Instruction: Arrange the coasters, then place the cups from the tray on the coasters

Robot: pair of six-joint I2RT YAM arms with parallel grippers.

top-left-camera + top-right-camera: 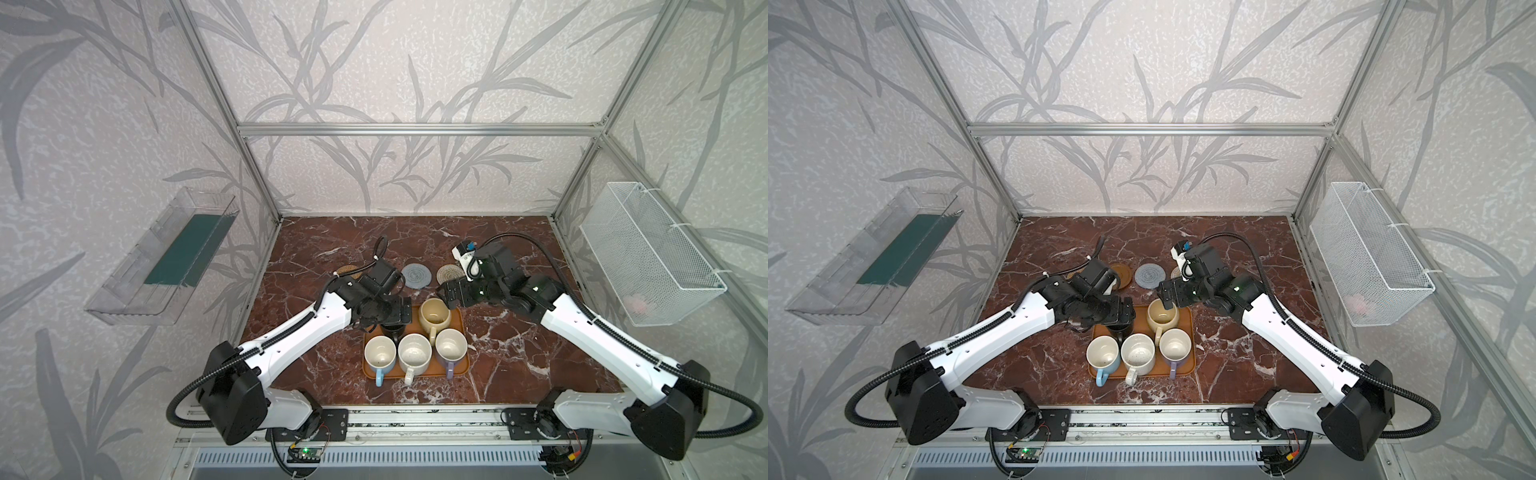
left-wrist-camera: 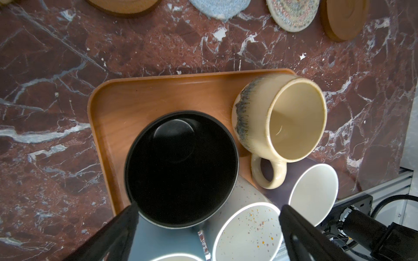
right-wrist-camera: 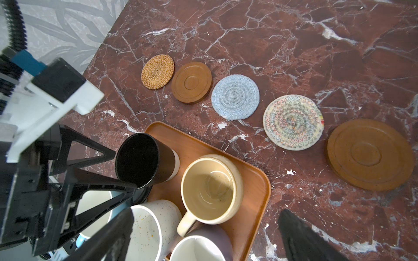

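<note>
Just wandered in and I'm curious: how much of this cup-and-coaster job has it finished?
Done: five coasters sit in a row on the marble table. In hand: nothing gripped; the left tool is open at the black mug, the right tool open above the cream-yellow mug. Left: all five mugs stand on the tray.

Five coasters (image 3: 235,96) lie in a row beside the tray (image 3: 255,180) of cups (image 3: 210,187).

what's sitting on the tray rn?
All five mugs: black mug, cream-yellow mug, light blue mug, speckled white mug, lavender mug. The open left gripper hides most of the black one in both top views. The tray surface under them is covered.
</note>
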